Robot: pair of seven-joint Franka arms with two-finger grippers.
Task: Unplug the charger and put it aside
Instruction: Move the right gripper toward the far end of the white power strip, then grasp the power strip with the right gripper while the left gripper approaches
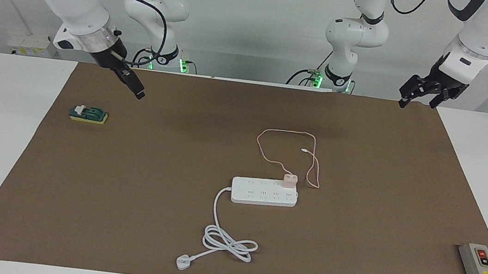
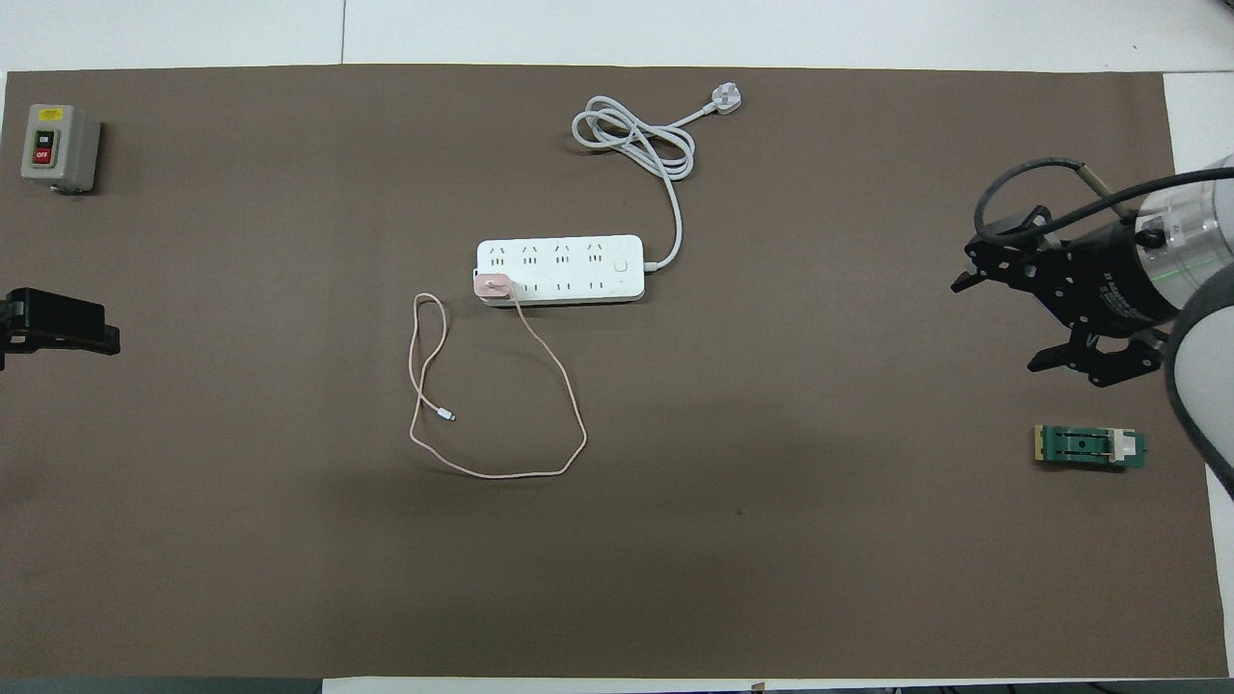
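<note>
The pale pink charger [image 1: 290, 180] [image 2: 495, 286] is plugged into the end socket of the white power strip [image 1: 262, 193] [image 2: 569, 270] in the middle of the brown mat. Its thin pink cable [image 1: 313, 138] [image 2: 501, 475] loops on the mat nearer to the robots. My left gripper [image 1: 417, 104] [image 2: 111, 337] hangs open and empty over the mat's edge at the left arm's end. My right gripper [image 1: 138, 91] [image 2: 998, 326] hangs open and empty over the mat at the right arm's end. Both are well away from the charger.
The strip's thick white cord [image 1: 228, 242] [image 2: 636, 140] lies coiled farther from the robots. A grey button box [image 1: 479, 262] [image 2: 60, 146] sits at the left arm's end. A small green and yellow block [image 1: 88, 114] [image 2: 1089, 446] lies near the right gripper.
</note>
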